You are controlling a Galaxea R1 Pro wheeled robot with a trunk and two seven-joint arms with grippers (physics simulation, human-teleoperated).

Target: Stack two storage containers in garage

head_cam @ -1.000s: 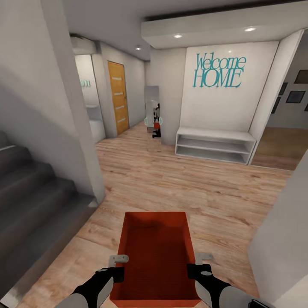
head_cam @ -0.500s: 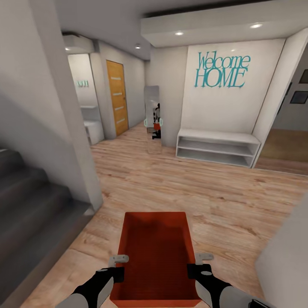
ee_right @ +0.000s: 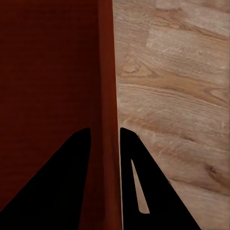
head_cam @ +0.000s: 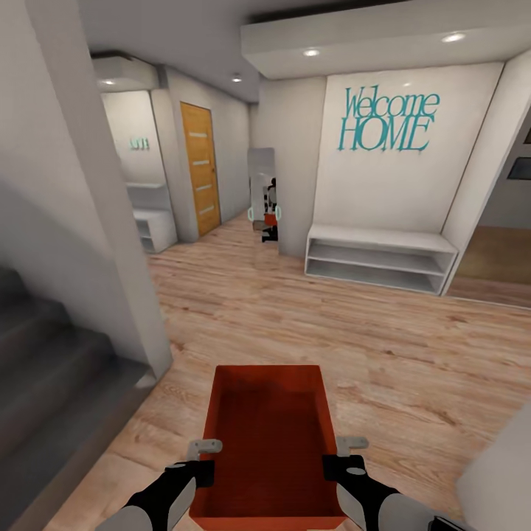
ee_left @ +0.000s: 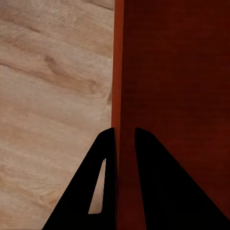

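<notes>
Carried low before the robot, well short of the white shelf bench, the storage container hangs pinched by thin side walls in left claw and right claw, so uneven motion could twist it free.

Ahead: wood floor lies open between the bin and the far wall.
Left: grey stairs and a white wall corner stand close beside the path.
Right: a pale wall edge crowds the lower corner.
Far wall: a white bench shelf stands under the Welcome HOME sign; a mirror stands beside it.
Passage: a gap runs left of the mirror toward an orange door.
In front of arms: the red bin fills the space between the 2 grippers, its walls pinched by the left gripper and right gripper.
</notes>
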